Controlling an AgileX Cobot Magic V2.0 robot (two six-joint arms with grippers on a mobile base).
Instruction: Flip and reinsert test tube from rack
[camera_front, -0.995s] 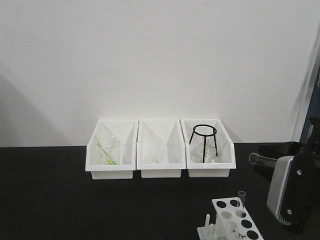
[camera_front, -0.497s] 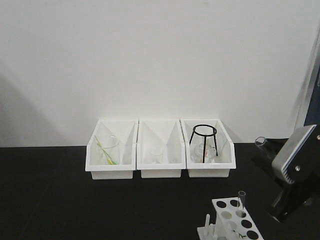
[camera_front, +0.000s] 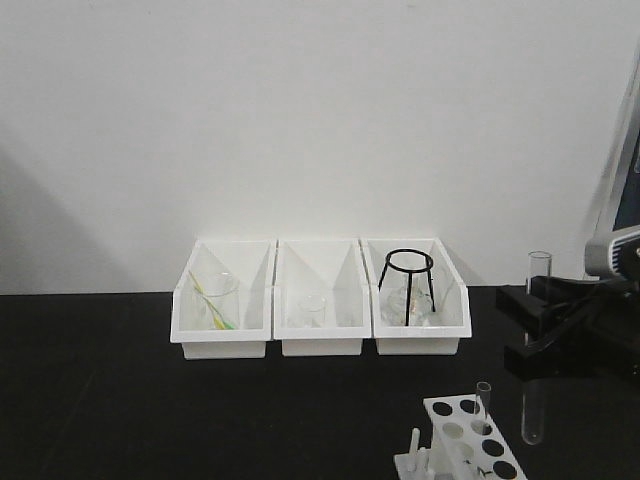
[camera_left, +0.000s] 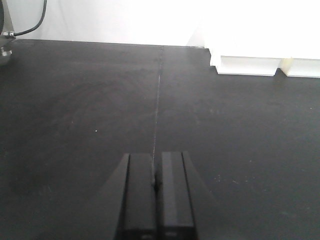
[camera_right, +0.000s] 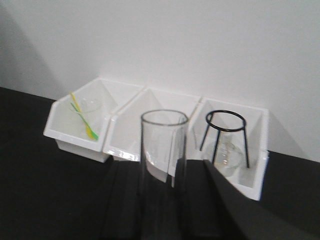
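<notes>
Front cam: your R tool (camera_front: 535, 330) clamps the slender clear glass test tube (camera_front: 532, 415) upright, rim up, beside the small white holed rack (camera_front: 434, 412).
L wrist: L tool (camera_left: 156, 182) fingers together over black worktop (camera_left: 75, 100).
R wrist: tube between black fingers.

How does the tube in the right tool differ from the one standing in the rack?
The held tube is clamped by the right tool in the air beside the rack, while the racked tube stands in a hole. The held tube shows both its rim and its round bottom, but the racked tube's lower end is hidden in the rack. The held tube also sits higher. Both are clear, upright and open end up.
</notes>
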